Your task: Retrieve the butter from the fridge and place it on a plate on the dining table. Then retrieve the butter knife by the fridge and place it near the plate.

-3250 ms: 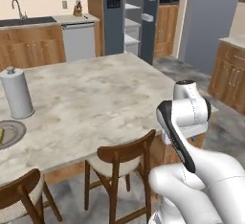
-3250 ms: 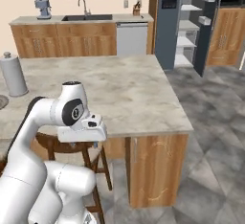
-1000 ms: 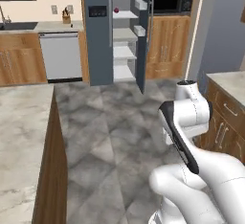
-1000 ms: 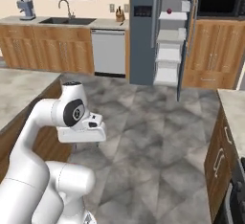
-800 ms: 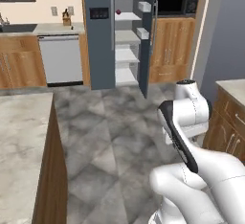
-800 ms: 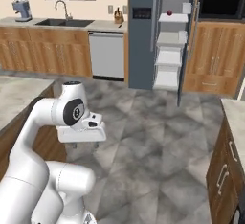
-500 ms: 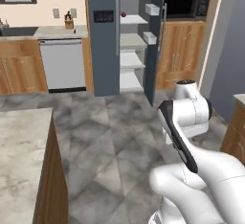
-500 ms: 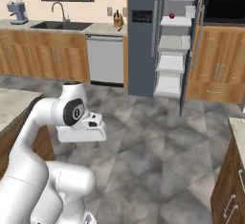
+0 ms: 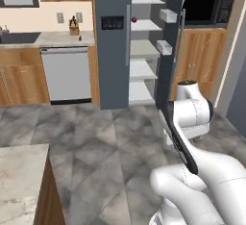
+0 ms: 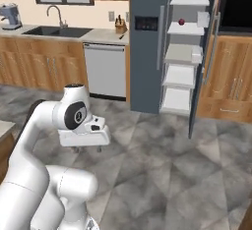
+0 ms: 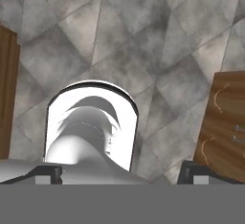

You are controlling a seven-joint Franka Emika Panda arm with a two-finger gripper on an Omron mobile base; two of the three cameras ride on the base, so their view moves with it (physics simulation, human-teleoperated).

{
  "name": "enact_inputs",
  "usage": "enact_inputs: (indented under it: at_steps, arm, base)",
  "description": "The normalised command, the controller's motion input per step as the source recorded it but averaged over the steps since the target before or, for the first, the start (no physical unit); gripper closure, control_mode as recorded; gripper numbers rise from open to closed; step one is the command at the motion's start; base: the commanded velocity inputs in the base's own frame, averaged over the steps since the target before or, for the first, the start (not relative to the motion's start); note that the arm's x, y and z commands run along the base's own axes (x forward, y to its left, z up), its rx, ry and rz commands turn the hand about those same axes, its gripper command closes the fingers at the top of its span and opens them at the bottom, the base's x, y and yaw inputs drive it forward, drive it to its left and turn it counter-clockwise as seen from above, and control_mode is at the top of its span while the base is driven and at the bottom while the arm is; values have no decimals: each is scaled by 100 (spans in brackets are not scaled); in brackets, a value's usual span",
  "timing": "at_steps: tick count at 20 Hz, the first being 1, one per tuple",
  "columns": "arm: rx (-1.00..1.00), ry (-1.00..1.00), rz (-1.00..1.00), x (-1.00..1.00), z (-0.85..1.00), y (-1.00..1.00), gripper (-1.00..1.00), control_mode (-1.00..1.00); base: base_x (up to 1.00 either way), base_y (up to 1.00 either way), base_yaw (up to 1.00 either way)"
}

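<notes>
Fridge [image 10: 147,47] right door's swung open showing white shelves, hand [image 11: 119,173] pointed at the floor, fingers wide apart, holding nothing.

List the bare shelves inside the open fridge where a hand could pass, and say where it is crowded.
In the fridge, the three lower shelves between the closed left door and the open right door look bare. The second shelf from the top holds a small red item toward the left, with room to its right. The white door bins narrow the right edge.
</notes>
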Motion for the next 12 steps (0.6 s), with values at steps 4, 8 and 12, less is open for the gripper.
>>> enact_inputs:
  at_steps: [4, 8, 12]
  arm:
    - [0, 0, 0, 0, 0, 0, -100, 100]
    - [0, 0, 0, 0, 0, 0, -100, 100]
    - [0, 0, 0, 0, 0, 0, -100, 100]
  base:
    - [100, -2, 22]
    - [100, -2, 6]
    - [100, 0, 7]
